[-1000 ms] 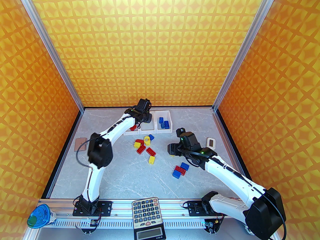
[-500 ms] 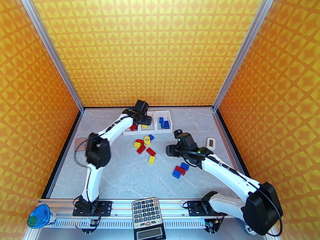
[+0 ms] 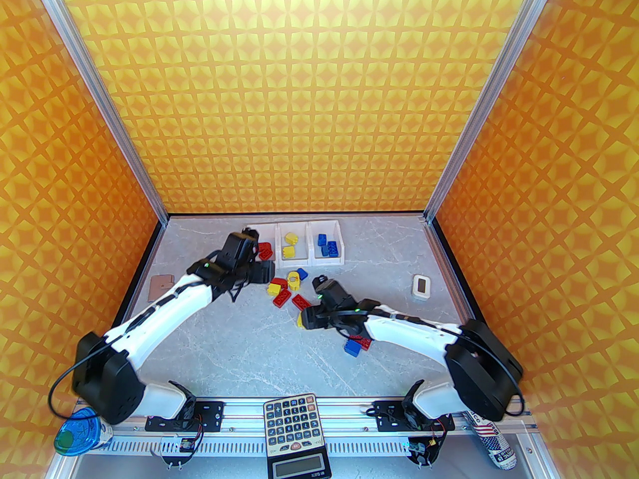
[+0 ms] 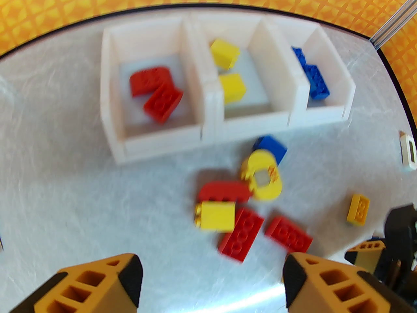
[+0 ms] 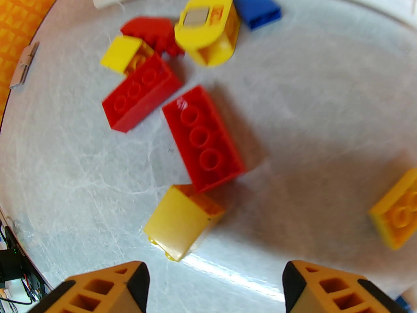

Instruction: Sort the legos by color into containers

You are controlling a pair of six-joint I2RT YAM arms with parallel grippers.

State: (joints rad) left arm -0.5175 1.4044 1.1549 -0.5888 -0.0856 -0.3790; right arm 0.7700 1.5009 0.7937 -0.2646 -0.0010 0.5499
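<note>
Left gripper: Your left gripper (image 4: 211,282) hangs above the loose pile, low in the middle of its wrist view. Its jaws are apart with nothing between them.
Right gripper: Your right gripper (image 5: 215,285) hovers close over the worktop (image 3: 249,357), jaws apart and empty. A yellow square brick (image 5: 182,222) lies just above the gap.
Containers: The containers (image 4: 208,122) sit at the upper centre of the top view. The left bin holds red, the middle yellow and the right blue.
Legos: The unsorted legos (image 3: 282,297) lie in a cluster just below the bins. A smaller blue and red group (image 3: 357,342) lies at lower centre beside the right arm.
Likely step: The right arm looks lined up on the yellow square brick.
Risk, neighbour: That brick touches the end of a red oblong brick (image 5: 203,142). Close off-centre and you may pinch the red corner too, or drag it along.
Risk, slip: The yellow brick lies tipped with a smooth face up. A skewed squeeze could squirt it sideways into the pile.
Risk, arms: Both grippers crowd the same cluster, and the right one sits at the lower right edge of the left wrist view. Send both in together and they may collide.
Risk, bins: The bins look light, and a knock on the front wall could shift them.
</note>
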